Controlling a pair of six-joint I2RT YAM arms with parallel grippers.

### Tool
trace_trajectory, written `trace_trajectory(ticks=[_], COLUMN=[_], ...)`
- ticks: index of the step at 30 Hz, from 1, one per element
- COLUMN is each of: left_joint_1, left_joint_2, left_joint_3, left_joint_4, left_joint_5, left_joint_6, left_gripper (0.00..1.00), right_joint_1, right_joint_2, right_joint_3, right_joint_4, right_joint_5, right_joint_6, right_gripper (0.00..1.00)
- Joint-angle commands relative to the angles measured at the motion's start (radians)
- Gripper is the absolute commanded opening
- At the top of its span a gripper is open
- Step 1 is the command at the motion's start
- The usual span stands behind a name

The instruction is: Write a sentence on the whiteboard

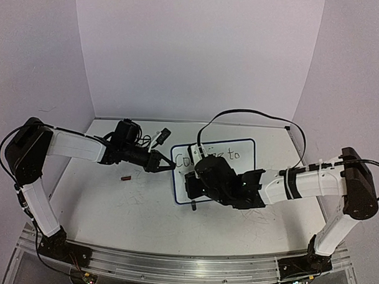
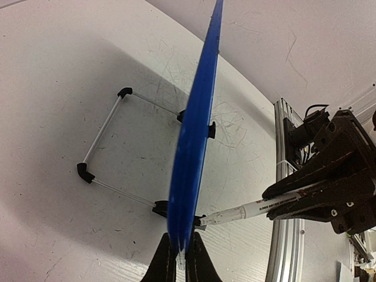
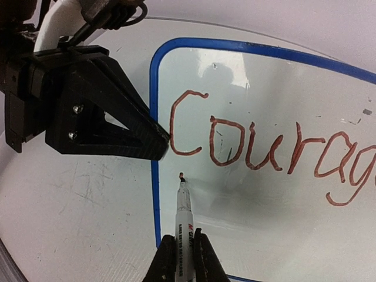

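The right gripper (image 3: 184, 244) is pressed tight on a marker (image 3: 183, 205). The marker tip touches the board (image 3: 264, 88) just under the big "C" of the dark red words (image 3: 258, 150), which read "Courag" in this view. The right arm reaches in from the right, bent at the elbow. The left gripper (image 2: 182, 249) pinches the board's blue frame (image 2: 197, 117) at its left edge. The left arm bends high and stretches across. The board stands on the table (image 1: 112, 201) between both arms.
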Motion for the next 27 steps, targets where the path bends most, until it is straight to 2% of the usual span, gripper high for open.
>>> trace_trajectory(ticks=[1,27], left_joint_1=[-0.016,-0.019], left_joint_2=[-0.015,-0.019], left_joint_3=[0.015,0.015], left_joint_4=[-0.068,-0.070], left_joint_5=[-0.012,-0.008], left_joint_6=[0.033,0.034], left_gripper=[0.00,0.00], right_joint_1=[0.002,0.004], right_joint_2=[0.018,0.004], right_joint_3=[0.013,-0.067], right_joint_4=[-0.025,-0.035], right_joint_5=[0.040,-0.016], right_joint_6=[0.024,0.096], right_gripper=[0.00,0.00])
